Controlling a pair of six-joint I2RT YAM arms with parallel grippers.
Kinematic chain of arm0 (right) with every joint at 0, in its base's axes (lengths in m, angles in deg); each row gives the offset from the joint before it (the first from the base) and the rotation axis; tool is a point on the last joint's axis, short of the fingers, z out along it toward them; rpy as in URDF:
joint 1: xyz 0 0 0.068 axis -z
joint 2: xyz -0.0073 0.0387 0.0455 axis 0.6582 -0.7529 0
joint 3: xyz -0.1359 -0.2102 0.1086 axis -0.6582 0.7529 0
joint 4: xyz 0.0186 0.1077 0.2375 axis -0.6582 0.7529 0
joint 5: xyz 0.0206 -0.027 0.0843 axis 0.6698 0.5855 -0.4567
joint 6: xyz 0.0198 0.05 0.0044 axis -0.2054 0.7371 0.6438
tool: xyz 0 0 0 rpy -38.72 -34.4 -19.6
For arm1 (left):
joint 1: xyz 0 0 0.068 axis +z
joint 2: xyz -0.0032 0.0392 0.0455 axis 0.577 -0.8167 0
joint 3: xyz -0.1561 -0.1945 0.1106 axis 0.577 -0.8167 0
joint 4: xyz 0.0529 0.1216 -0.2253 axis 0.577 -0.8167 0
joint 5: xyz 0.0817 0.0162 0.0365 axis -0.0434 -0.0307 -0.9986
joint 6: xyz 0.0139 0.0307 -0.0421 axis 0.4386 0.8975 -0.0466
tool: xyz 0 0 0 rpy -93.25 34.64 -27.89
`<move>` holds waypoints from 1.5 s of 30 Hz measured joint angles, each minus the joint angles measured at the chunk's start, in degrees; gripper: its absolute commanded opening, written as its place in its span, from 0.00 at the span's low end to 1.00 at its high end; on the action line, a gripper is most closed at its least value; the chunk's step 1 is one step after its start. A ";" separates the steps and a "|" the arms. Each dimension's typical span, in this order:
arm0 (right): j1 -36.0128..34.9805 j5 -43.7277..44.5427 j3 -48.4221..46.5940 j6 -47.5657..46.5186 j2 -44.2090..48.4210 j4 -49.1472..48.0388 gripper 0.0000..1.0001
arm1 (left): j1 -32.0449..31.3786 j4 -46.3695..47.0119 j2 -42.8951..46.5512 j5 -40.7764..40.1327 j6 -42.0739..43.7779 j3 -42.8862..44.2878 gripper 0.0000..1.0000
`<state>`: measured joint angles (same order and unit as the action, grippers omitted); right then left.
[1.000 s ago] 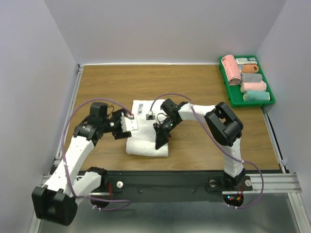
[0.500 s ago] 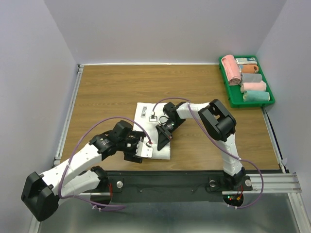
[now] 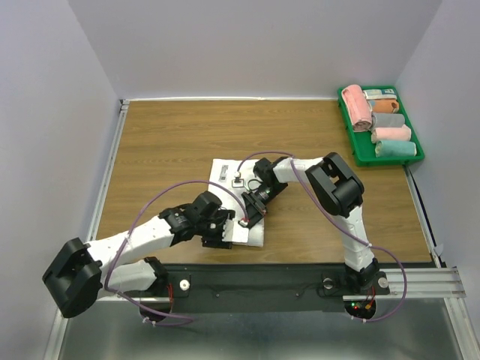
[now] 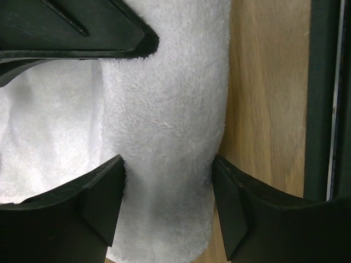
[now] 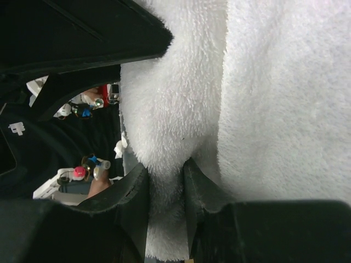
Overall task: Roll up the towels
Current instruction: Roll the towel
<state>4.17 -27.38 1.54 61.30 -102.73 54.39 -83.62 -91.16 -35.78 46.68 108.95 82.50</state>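
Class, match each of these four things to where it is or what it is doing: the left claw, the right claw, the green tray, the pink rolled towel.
Things
1. left claw
2. right claw
3. green plastic tray
4. pink rolled terry towel

Places and states
A. pinches a thin fold of the large white terry towel
B. grips that towel's thick fold along its near edge
C. stands at the far right corner of the wooden table
D. lies in the tray, at its far left

Pairs: 1-B, 2-A, 3-C, 4-D
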 measured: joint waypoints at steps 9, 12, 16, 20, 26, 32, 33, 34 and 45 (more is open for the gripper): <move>0.42 2.91 -0.26 -0.15 0.70 1.07 0.25 | -0.13 1.03 -9.33 -0.90 -1.36 3.91 0.10; 1.01 5.64 -0.24 -0.15 2.14 1.38 0.55 | -0.15 -1.18 -12.70 -0.22 -1.09 6.91 0.05; 2.58 14.53 -0.07 -0.83 6.82 0.92 0.61 | 0.33 -3.69 -17.49 1.46 -0.02 11.45 0.00; 5.86 22.10 0.70 -1.01 14.40 -0.31 0.72 | 1.86 -6.12 -22.32 4.37 1.18 16.00 0.00; 12.37 31.41 1.60 -1.79 29.05 -4.24 1.00 | 5.35 -13.44 -28.79 10.45 2.73 23.10 0.00; 13.31 36.79 8.09 -3.80 45.66 -5.31 1.00 | 9.75 -21.90 -37.79 16.85 2.43 31.74 0.00; 13.29 37.42 9.05 -4.24 47.56 -4.87 1.00 | 10.38 -23.50 -39.30 18.10 2.36 33.11 0.00; 13.25 37.86 9.66 -4.57 49.11 -4.59 1.00 | 11.67 -25.90 -41.97 20.20 2.12 35.36 0.00; 1.97 47.69 14.21 -6.56 50.97 -2.91 0.91 | 17.14 -39.89 -55.01 30.12 -0.68 48.65 0.00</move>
<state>6.13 20.31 15.74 54.74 -51.76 51.48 -66.49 -131.05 -90.79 76.80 108.27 131.16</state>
